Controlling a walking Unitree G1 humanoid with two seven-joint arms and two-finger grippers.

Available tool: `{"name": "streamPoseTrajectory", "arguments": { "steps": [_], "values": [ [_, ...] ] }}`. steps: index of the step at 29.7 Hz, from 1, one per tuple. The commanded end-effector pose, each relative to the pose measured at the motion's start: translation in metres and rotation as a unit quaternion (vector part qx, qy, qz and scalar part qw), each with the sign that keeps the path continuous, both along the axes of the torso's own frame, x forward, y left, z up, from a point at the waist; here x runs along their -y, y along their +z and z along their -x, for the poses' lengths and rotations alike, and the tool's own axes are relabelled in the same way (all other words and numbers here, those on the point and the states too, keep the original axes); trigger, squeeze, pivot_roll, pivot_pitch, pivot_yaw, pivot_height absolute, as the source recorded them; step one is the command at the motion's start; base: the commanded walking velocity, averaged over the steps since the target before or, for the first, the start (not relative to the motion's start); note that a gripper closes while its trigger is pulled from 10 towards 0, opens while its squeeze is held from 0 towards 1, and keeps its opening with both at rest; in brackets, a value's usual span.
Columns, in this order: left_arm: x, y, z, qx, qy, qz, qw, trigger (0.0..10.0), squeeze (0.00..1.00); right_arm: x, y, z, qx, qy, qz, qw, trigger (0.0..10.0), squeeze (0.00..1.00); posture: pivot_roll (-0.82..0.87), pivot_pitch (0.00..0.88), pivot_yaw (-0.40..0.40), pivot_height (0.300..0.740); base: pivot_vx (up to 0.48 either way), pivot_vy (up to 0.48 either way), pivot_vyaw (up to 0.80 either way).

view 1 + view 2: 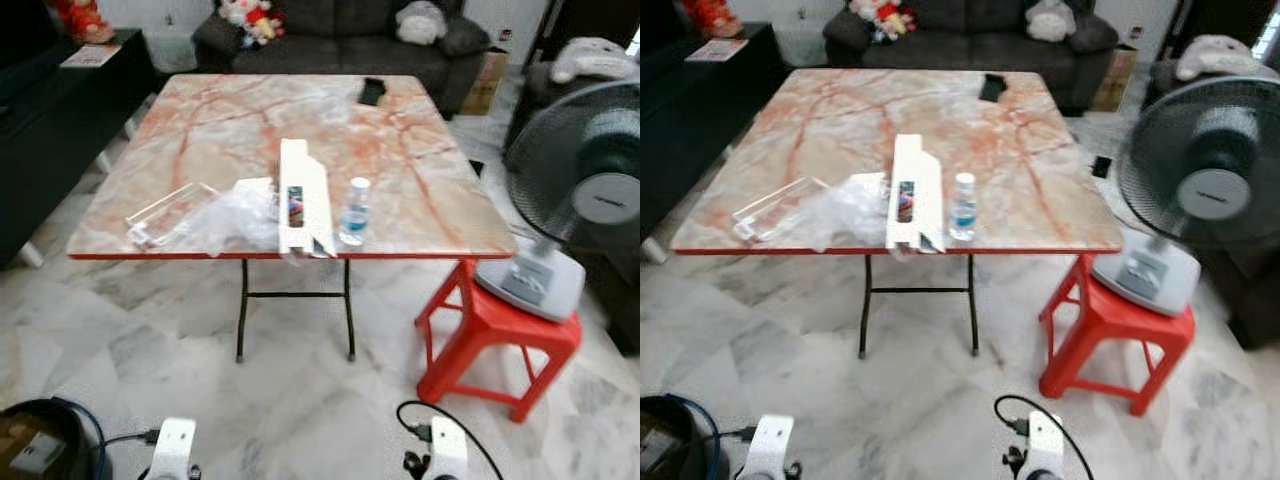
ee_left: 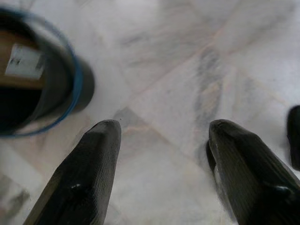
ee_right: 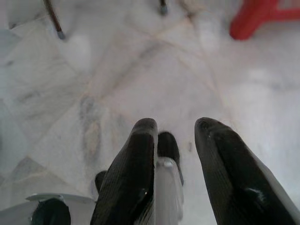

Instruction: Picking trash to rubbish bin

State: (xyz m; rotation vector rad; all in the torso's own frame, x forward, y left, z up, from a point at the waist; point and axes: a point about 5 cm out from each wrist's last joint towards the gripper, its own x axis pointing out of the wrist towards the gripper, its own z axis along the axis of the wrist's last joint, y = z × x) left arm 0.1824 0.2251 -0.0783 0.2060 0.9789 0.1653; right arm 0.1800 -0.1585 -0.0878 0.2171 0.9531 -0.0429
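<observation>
From the head cameras, the table [image 1: 200, 130] stands ahead of the robot, and the trash sits along its near edge: a long white carton [image 1: 305, 200] with its long axis running away from the robot, a small bottle [image 1: 354, 212] upright just beside it on the right, crumpled plastic [image 1: 228, 215] touching it on the left, and a clear tray [image 1: 165, 212] further left. All of it lies well ahead of and above both sets of fingers. The wrists show at the bottom of these views, hanging low over the floor [image 1: 330, 410]. The bin [image 1: 35, 440] is at the robot's lower left, just beside the left wrist. A red stool [image 1: 495, 335] carrying a fan [image 1: 580, 190] stands to the right of the table.

In the left wrist view, the left gripper [image 2: 164, 154] is spread wide with nothing between its fingers, aimed at bare floor; the bin's blue-rimmed mouth lies just off to one side of the fingers.

In the right wrist view, the right gripper [image 3: 176, 150] is parted a little and holds nothing; past the fingertips are the table's feet and a leg of the stool.

I'd say the carton and bottle lie a touch nearer the right arm, the plastic and tray nearer the left. Neither arm looks within reach yet, so the robot likely has to step closer and raise an arm.
</observation>
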Motion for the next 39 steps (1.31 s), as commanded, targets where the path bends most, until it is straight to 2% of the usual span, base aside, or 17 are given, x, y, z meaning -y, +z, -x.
{"name": "streamPoseTrajectory", "arguments": {
  "steps": [1, 7, 13, 18, 29, 36, 39],
  "values": [
    [-0.0016, -0.0038, 0.0085, -0.012, 0.018, 0.004, 1.000, 10.0, 0.00, -0.0026, 0.0005, -0.0011, 0.004, -0.005, -0.007, 1.000, 10.0, 0.00, 0.01, 0.000, -0.010, 0.740, 0.000, 0.000, 0.00],
    [-0.0021, -0.0038, 0.0084, -0.014, 0.017, 0.005, 1.000, 10.0, 0.00, -0.0032, 0.0011, -0.0023, 0.007, -0.008, -0.010, 1.000, 10.0, 0.00, 0.01, 0.000, -0.007, 0.740, 0.000, 0.142, 0.00],
    [-0.0026, -0.0037, 0.0085, -0.014, 0.017, 0.004, 1.000, 10.0, 0.00, -0.0035, 0.0009, -0.0020, 0.006, -0.012, -0.011, 1.000, 10.0, 0.00, 0.01, 0.000, -0.006, 0.740, 0.000, 0.365, 0.00],
    [-0.0031, -0.0036, 0.0086, -0.015, 0.016, 0.004, 1.000, 10.0, 0.00, -0.0037, 0.0009, -0.0019, 0.007, -0.012, -0.013, 1.000, 10.0, 0.00, 0.01, 0.000, -0.004, 0.740, 0.000, 0.347, -0.68],
    [-0.0039, -0.0030, 0.0077, -0.013, 0.015, 0.002, 1.000, 10.0, 0.00, -0.0042, 0.0011, -0.0023, 0.009, -0.014, -0.013, 1.000, 10.0, 0.00, 0.01, 0.000, -0.002, 0.740, 0.000, 0.308, 0.00],
    [-0.0043, -0.0023, 0.0065, -0.010, 0.014, 0.000, 1.000, 10.0, 0.00, -0.0047, 0.0012, -0.0024, 0.010, -0.015, -0.015, 1.000, 10.0, 0.00, 0.01, 0.000, -0.001, 0.740, 0.000, 0.000, 0.00],
    [-0.0027, 0.0011, -0.0008, 0.006, 0.007, 0.001, 1.000, 10.0, 0.00, -0.0060, 0.0035, -0.0065, 0.021, -0.013, -0.019, 1.000, 10.0, 0.00, 0.01, 0.000, -0.001, 0.740, 0.000, 0.000, 0.00]
  ]
}}
